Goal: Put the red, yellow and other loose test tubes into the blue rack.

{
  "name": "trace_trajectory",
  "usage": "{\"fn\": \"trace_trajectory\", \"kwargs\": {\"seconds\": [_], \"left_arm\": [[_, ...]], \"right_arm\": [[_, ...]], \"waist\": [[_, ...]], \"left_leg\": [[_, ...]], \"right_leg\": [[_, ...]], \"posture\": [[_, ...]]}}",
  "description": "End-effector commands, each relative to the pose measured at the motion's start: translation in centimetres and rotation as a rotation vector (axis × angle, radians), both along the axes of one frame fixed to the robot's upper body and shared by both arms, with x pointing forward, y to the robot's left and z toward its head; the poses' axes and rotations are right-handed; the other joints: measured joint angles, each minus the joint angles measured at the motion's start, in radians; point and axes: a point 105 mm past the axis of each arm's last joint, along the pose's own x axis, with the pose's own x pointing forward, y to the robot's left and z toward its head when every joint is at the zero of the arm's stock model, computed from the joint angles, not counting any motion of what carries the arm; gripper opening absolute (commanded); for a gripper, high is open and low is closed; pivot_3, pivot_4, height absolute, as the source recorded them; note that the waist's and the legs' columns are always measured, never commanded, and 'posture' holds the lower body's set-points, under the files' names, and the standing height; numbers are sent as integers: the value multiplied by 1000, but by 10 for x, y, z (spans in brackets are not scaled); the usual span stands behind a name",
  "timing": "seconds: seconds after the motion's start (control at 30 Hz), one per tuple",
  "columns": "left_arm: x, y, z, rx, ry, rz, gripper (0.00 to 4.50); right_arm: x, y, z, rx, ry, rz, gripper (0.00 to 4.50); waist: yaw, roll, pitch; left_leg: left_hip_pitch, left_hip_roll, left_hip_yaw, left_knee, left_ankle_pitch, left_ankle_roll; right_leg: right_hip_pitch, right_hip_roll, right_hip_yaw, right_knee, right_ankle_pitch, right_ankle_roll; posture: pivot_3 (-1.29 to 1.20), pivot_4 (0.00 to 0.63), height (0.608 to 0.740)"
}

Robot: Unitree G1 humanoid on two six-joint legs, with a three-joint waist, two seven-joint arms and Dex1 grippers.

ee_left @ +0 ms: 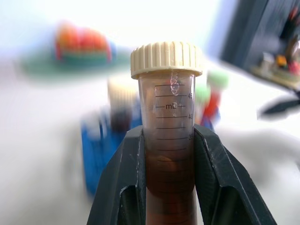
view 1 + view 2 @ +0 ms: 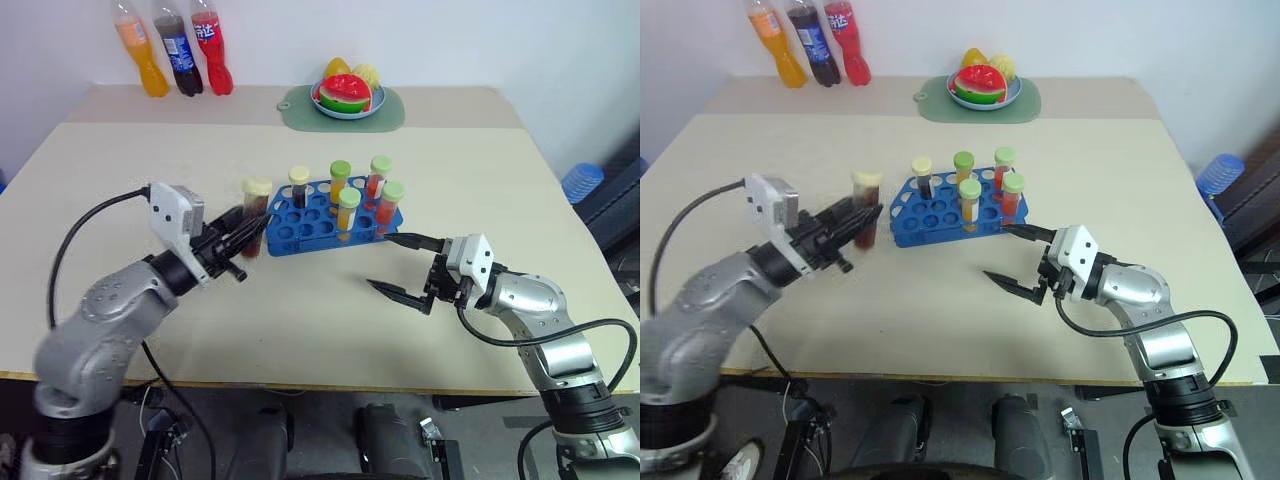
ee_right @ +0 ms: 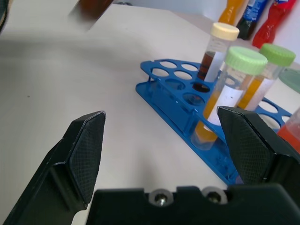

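Observation:
My left gripper (image 2: 243, 228) is shut on a dark brown test tube with a cream cap (image 2: 256, 208), held upright above the table just left of the blue rack (image 2: 303, 238). In the left wrist view the tube (image 1: 171, 122) stands clamped between both fingers (image 1: 126, 178). The rack holds several capped tubes: one cream-capped dark one (image 2: 299, 186) and green-capped yellow-orange and red-orange ones (image 2: 348, 212). My right gripper (image 2: 382, 262) hangs open and empty near the rack's right front corner. In the right wrist view the rack (image 3: 174, 104) lies ahead of its wide-apart fingers (image 3: 86, 150).
Three soda bottles (image 2: 180, 50) stand at the table's far left. A green mat with a fruit plate (image 2: 345, 100) lies at the far middle. A blue ribbed object (image 2: 582, 181) sits off the table's right edge. The table's front edge (image 2: 300, 380) runs below both arms.

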Motion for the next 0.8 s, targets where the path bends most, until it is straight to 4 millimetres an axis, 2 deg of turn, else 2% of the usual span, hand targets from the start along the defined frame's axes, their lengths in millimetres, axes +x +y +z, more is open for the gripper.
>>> {"fn": "trace_trajectory", "kwargs": {"seconds": [0.03, 0.13, 0.23, 0.37, 0.53, 0.7, 0.8], "left_arm": [[9, -11, 7, -5, -188, 38, 781], [32, -23, -11, -4, -222, 99, 781], [46, -37, -31, 68, -271, 121, 781], [63, -46, -39, 3, -265, 175, 781], [72, -60, -60, 40, -259, 146, 781], [69, -75, -67, 12, -255, 74, 781], [66, -71, -71, -4, -262, 89, 781]], "right_arm": [[0, -5, 11, 14, -43, -21, 4226], [0, -7, 13, 13, -46, -32, 4226], [0, -10, 15, 12, -48, -44, 4226], [-2, -14, 18, 5, -51, -60, 4226], [-3, -16, 20, 2, -51, -72, 4226], [-4, -18, 23, 1, -56, -83, 4226], [-4, -18, 23, 3, -57, -88, 4226]], "waist": [[-1, 0, 0], [1, 0, 0], [-3, 0, 0], [-1, -1, 0], [-3, 0, 0], [-1, 0, 0], [-2, 0, -1]], "left_leg": [[0, 0, 0, 0, -1, 2], [0, 0, 0, 1, -1, 2], [0, 0, 0, 1, -2, 3], [0, 0, 0, 2, -2, 3], [0, 0, 0, 2, -2, 4], [0, 0, 0, 2, -2, 4], [0, 0, 0, 2, -2, 4]], "right_leg": [[0, 0, 0, 0, 0, 0], [0, 0, 0, 0, 0, 0], [0, 1, 0, 0, 0, 1], [-1, 1, 0, 1, 0, 1], [-1, 1, 0, 2, 0, 1], [0, 1, 0, 2, 0, 2], [0, 1, 0, 2, 0, 2]], "posture": [[0, 150, 740], [0, 150, 740], [0, 150, 740], [0, 150, 740], [0, 150, 740], [0, 150, 740], [0, 150, 740]]}}
